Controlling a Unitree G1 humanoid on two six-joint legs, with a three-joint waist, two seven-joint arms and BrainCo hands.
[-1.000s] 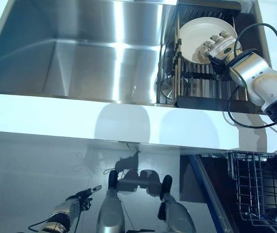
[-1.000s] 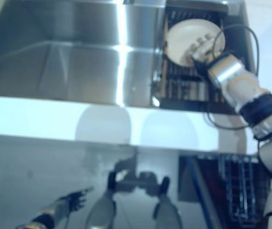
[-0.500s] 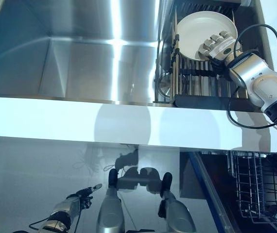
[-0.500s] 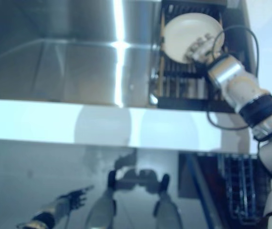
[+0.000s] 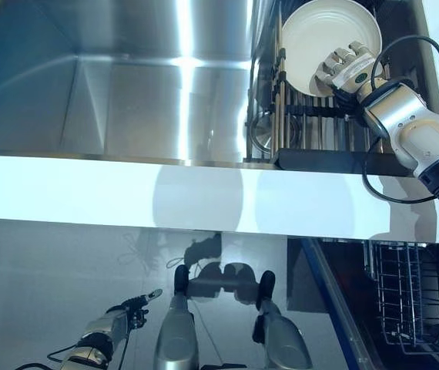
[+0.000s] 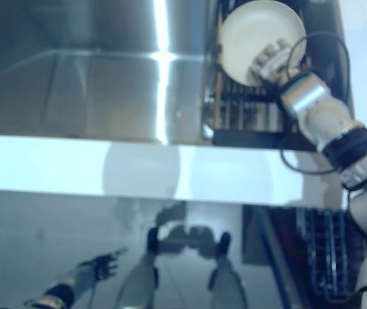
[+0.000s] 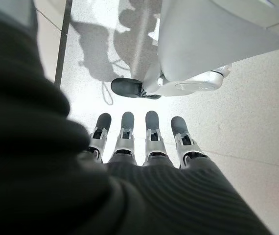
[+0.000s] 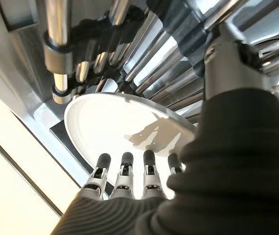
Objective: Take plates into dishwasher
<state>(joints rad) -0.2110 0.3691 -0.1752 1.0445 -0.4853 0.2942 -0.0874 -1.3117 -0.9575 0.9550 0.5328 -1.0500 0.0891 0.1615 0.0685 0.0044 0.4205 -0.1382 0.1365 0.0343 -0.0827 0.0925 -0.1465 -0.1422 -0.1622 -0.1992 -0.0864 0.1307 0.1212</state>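
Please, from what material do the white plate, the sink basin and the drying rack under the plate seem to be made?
The plate, with the right robot hand at it, looks like glazed ceramic, possibly melamine: cream-white, smooth, softly glossy. The sink basin looks like brushed stainless steel, with streaked bright reflections. The drying rack appears to have polished metal rods, mirror-shiny in the right wrist view, in a dark frame, perhaps plastic.

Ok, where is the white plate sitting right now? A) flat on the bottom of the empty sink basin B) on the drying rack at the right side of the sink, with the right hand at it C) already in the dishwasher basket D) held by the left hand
B: the white plate rests on the drying rack beside the sink basin, with the right hand against its lower edge.
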